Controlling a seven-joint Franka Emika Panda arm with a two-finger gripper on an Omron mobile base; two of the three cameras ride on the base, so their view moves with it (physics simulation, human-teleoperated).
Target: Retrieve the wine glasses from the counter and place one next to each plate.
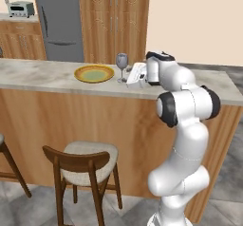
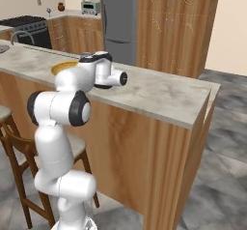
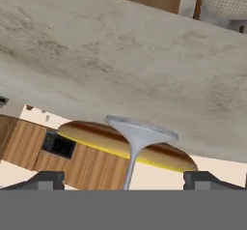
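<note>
Up on the long beige marble bar top (image 1: pixel 42 75), a translucent grey-blue stemmed wine glass (image 1: pixel 122 66) stands beside the golden-yellow plate (image 1: pixel 94 73). Gripper (image 3: pixel 123 179) fingers spread wide apart, straddling its stem without touching. Wooden cabinets behind.

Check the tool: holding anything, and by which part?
Nothing held. The tool is open, its fingertips wide apart on either side of the wine glass stem and clear of it.

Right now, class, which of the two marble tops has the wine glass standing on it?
The long bar top with the plain wood front, where the wine glass stands beside the yellow plate; the back counter holds a toaster oven instead.
</note>
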